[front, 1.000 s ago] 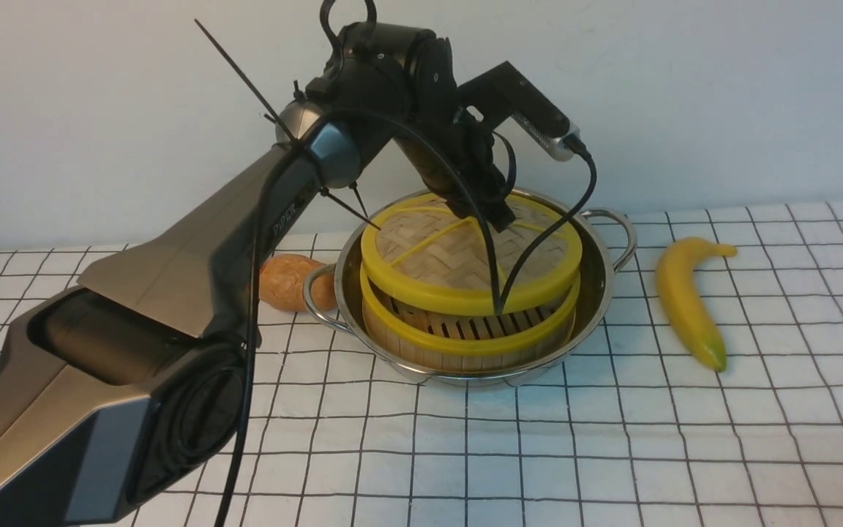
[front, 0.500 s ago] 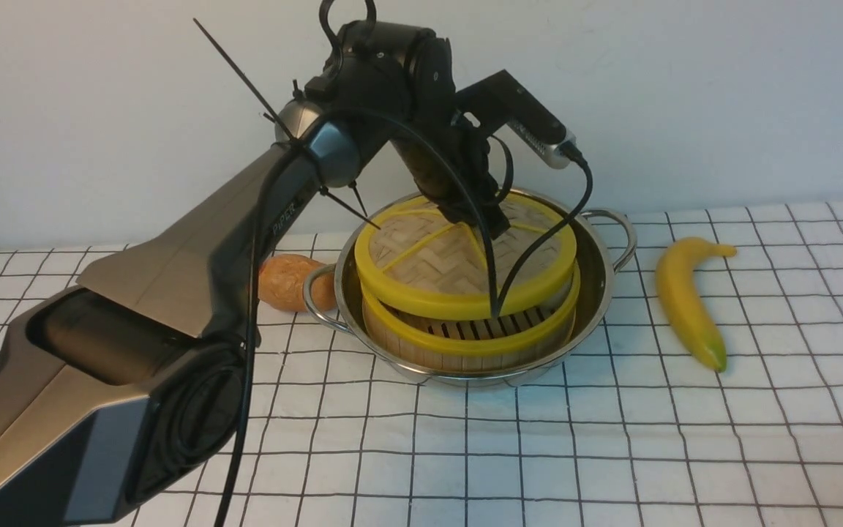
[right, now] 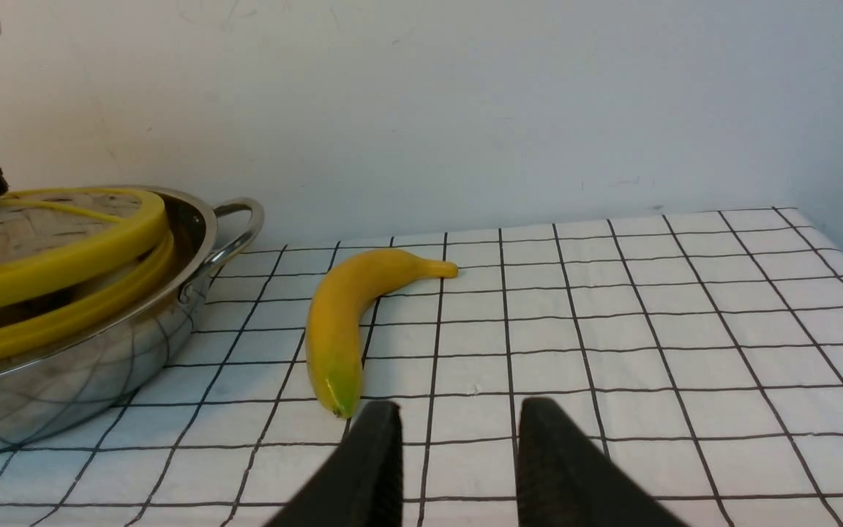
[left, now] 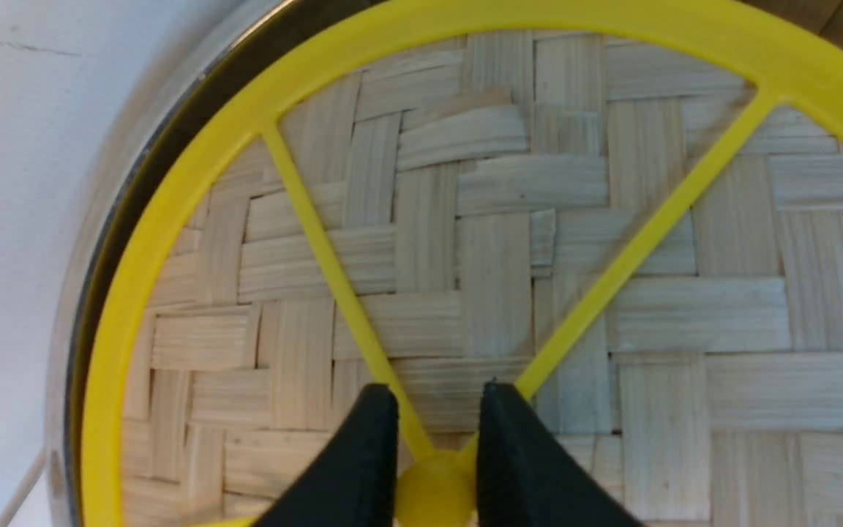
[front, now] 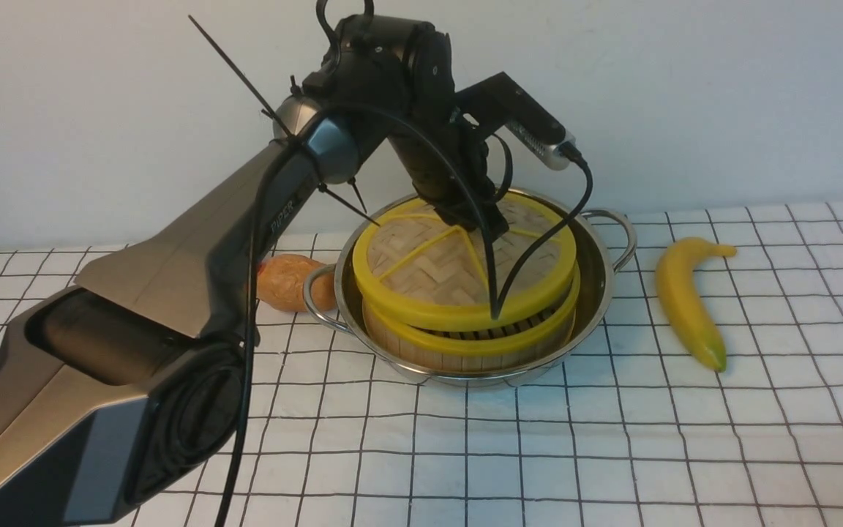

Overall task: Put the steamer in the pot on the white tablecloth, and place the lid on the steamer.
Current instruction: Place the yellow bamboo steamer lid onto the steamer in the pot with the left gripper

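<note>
The steel pot [front: 607,272] stands on the white tablecloth [front: 612,439] with the bamboo steamer [front: 465,350] inside it. The woven lid [front: 429,265] lies over the steamer, slightly tilted and shifted toward the left, with a narrow gap showing at the front. My left gripper [front: 484,219] reaches down onto the lid's middle. In the left wrist view its black fingers [left: 374,439] press both sides of the yellow centre hub [left: 435,492], so the left gripper [left: 436,388] is shut on it. My right gripper [right: 458,406] hangs open and empty over the cloth, apart from the pot [right: 63,388].
A yellow banana [front: 685,300] lies right of the pot, also in the right wrist view as the banana [right: 341,322]. A brown roll-like item [front: 286,282] sits by the pot's left handle. A pale wall rises close behind the pot.
The left gripper's fingers have drawn in on the lid's hub. The lid has shifted a little left and sunk, narrowing the gap over the steamer's front. The right arm has not moved.
</note>
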